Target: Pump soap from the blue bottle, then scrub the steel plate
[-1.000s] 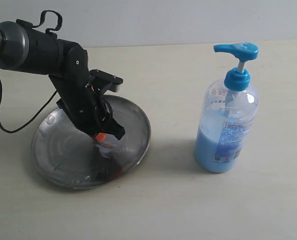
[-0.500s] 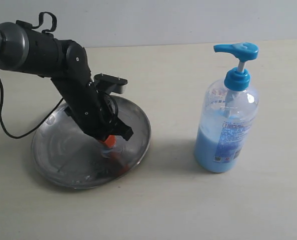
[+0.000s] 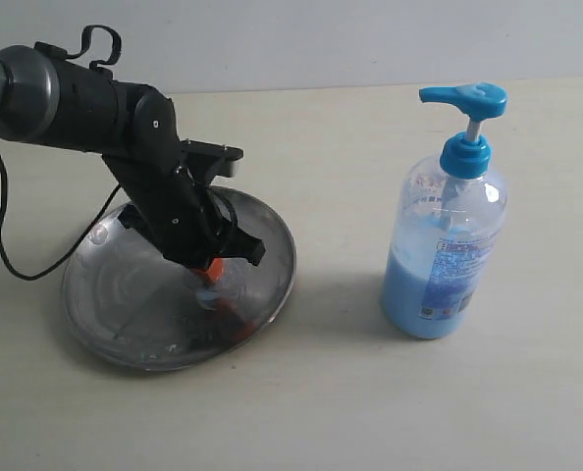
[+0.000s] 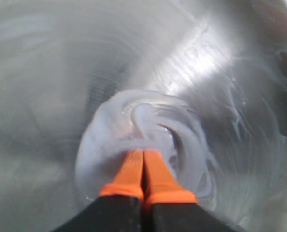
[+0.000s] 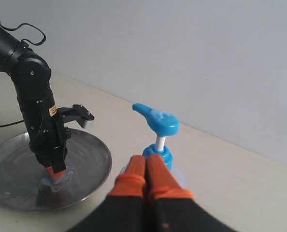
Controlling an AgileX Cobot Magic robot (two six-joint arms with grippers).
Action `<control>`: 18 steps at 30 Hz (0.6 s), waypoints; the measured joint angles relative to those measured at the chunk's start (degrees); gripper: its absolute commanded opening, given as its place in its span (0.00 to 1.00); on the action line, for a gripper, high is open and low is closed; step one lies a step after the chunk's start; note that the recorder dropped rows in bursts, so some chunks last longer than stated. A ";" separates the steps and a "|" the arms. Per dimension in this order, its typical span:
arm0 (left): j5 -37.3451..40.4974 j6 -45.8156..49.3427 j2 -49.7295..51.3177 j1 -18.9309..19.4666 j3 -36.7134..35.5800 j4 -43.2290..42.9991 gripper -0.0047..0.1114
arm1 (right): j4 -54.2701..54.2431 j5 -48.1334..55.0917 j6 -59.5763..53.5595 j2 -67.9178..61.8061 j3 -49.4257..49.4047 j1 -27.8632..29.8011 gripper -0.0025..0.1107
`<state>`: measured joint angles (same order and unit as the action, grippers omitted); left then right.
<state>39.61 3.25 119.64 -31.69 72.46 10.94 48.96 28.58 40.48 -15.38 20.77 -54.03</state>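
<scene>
Left gripper (image 4: 143, 153) closed, empty, tips pressed into soap (image 4: 187, 145) smear on steel plate (image 3: 105, 329), left half of counter (image 3: 370, 412). Plate stiff, light, soap-slick, likely skates; take by rim. Right gripper (image 5: 146, 166) closed, empty, pointed at blue bottle (image 3: 444, 255).

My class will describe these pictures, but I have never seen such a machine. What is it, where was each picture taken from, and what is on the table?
It is a robot with two arms, each ending in an orange-tipped claw. One picture comes from a camera off the arms; the other two come from cameras on the wrists. On the table sit a steel plate and a blue bottle. The left claw is shut and empty, its tips down in a pale soap smear on the plate. The right claw, also shut and empty, hovers near the bottle's pump.
</scene>
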 measured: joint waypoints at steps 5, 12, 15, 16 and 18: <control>-3.34 -0.54 -1.09 0.10 -0.79 -3.03 0.04 | 0.29 0.00 -0.11 0.00 -0.21 0.00 0.02; -6.09 -0.54 -6.55 0.10 -1.01 -4.06 0.04 | 0.29 0.00 -0.21 0.00 -0.21 0.00 0.02; -6.88 -0.54 -9.32 0.10 -1.01 -4.04 0.04 | 0.29 0.00 -0.21 0.00 -0.21 0.00 0.02; -7.02 -0.54 -10.29 0.10 -1.01 -4.04 0.04 | 0.29 0.00 -0.21 0.00 -0.21 0.00 0.02; -7.02 -0.54 -12.13 0.10 -1.01 -4.04 0.04 | 0.29 0.00 -0.21 0.00 -0.21 0.00 0.02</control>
<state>32.59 2.71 107.51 -31.59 71.45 6.89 49.25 28.58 40.27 -15.38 20.56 -54.03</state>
